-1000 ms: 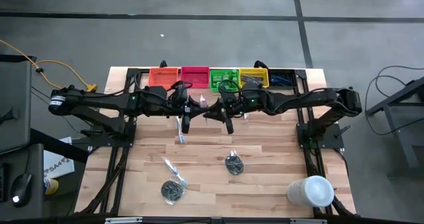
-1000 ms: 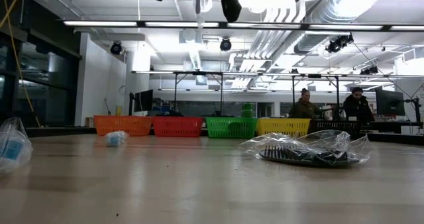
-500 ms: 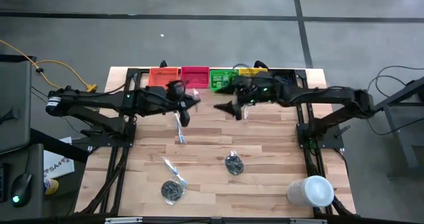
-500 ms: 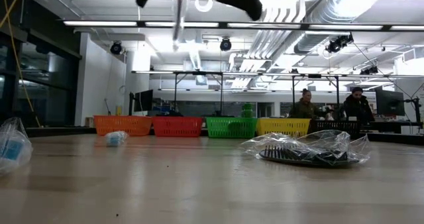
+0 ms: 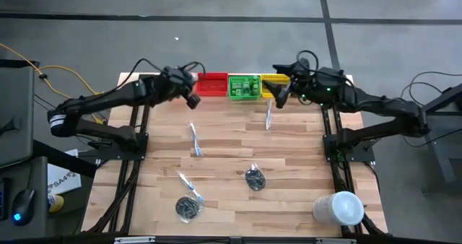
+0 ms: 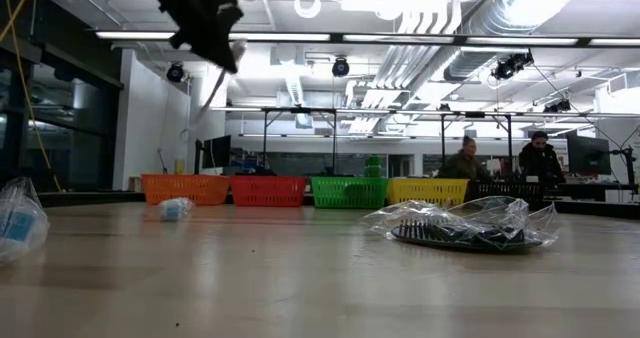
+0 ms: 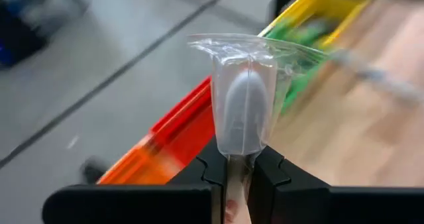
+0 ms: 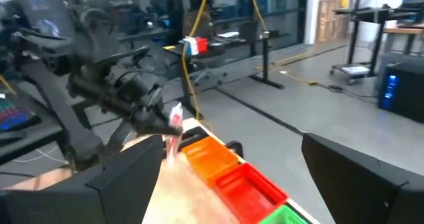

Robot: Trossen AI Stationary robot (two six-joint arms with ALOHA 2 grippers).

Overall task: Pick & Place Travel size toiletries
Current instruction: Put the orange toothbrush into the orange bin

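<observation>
Left wrist view shows wrapped toothbrush [image 7: 242,111] pinched.

Two dark arms on a black frame over a wooden table

Both arms are built of black, rounded tube-like links joined at thick joints. The left arm [image 5: 108,103] ends near its base in a pale grey cylindrical motor housing, and thin black cables are looped above its wrist. On the right arm [image 5: 368,107] a small green light is seen near the wrist, with black cables arched over it. The left gripper [image 7: 240,177] is made of two matte black, angular fingers with stepped inner edges, set on a flat black crossbar. The right gripper [image 8: 265,177] is shown as two broad, flat black fingers with straight edges.
</observation>
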